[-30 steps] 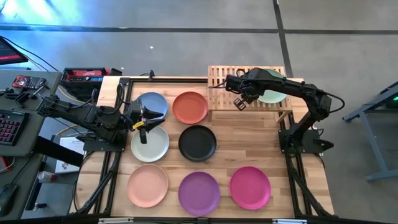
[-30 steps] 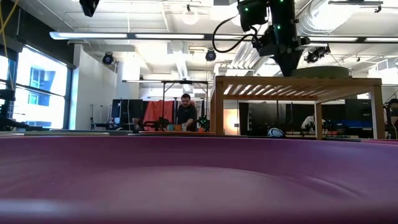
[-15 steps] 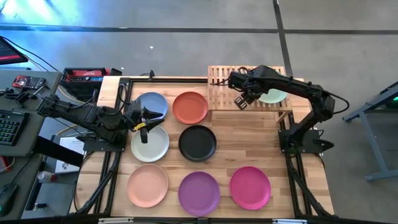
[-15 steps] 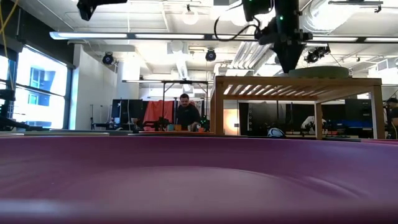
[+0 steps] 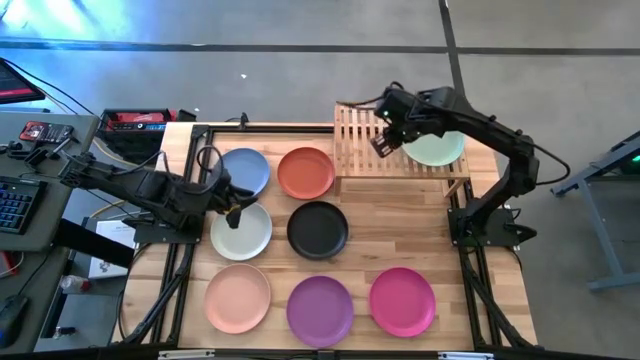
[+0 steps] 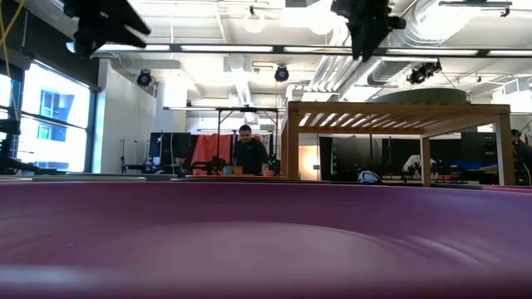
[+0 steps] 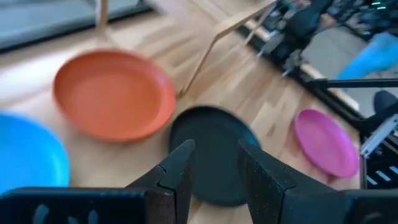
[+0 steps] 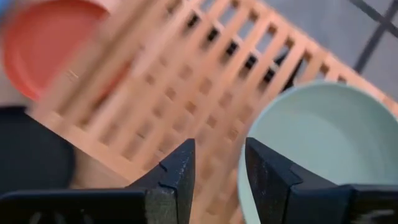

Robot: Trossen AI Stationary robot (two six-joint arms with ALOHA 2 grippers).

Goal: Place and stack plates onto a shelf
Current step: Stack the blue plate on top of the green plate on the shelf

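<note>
1. Left gripper (image 5: 233,213), fingers apart and empty, hangs over the pale grey-green plate (image 5: 241,231).
2. Seven plates lie on the table (image 5: 400,225) (black plate (image 5: 317,230) in the middle).
3. Right gripper (image 5: 382,143), fingers apart and empty, hangs above the shelf (image 5: 356,140), beside the sage green plate (image 5: 438,150) lying there.

We've got free slats on the left half of the light bamboo slatted shelf (image 5: 400,140); the sage green round plate (image 5: 436,148) fills its right half. The right gripper (image 5: 381,143) hangs over the free half, jaws apart. Tabletop's crowded w/ plates: narrow wood lanes betw. them, more bare wood below the shelf.
</note>
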